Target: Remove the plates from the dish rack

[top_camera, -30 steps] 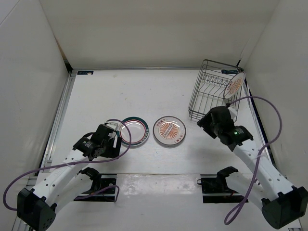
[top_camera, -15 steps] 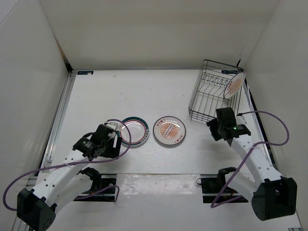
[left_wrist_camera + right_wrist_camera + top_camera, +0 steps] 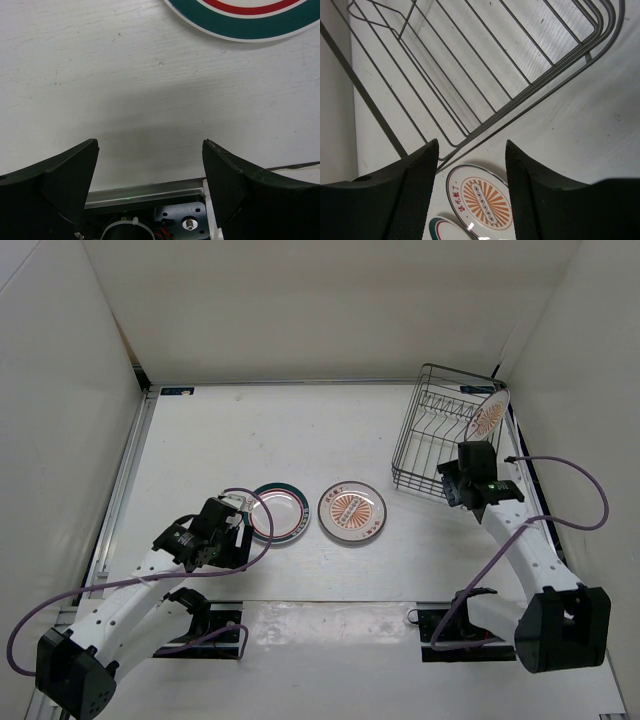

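At the far right of the table [image 3: 300, 430], the dish rack [image 3: 440, 435] is holding one sunburst plate [image 3: 487, 417] on edge; the right hand [image 3: 471, 152] is hovering spread and empty at the rack's near edge; the left hand [image 3: 150, 145] is resting spread and empty beside the teal-ringed plate [image 3: 277, 512], which is lying flat next to a second sunburst plate [image 3: 352, 510].

The dark thin-wire rectangular dish rack [image 3: 425, 440] stands in the far right corner of the flat white table [image 3: 300, 430]. In its far right part, a small round white plate with an orange sunburst centre [image 3: 488, 417] stands tilted on edge. Two more plates lie flat near the table's middle, side by side but apart. The small round white plate with a teal-and-pink ringed rim [image 3: 277, 513] is on the left and a second white sunburst-centred plate [image 3: 352, 511] is on the right. My left pincer [image 3: 240, 525] sits just before the ringed plate's near left edge. My right pincer [image 3: 452, 483] hangs at the rack's near side, well to the right of both flat plates.
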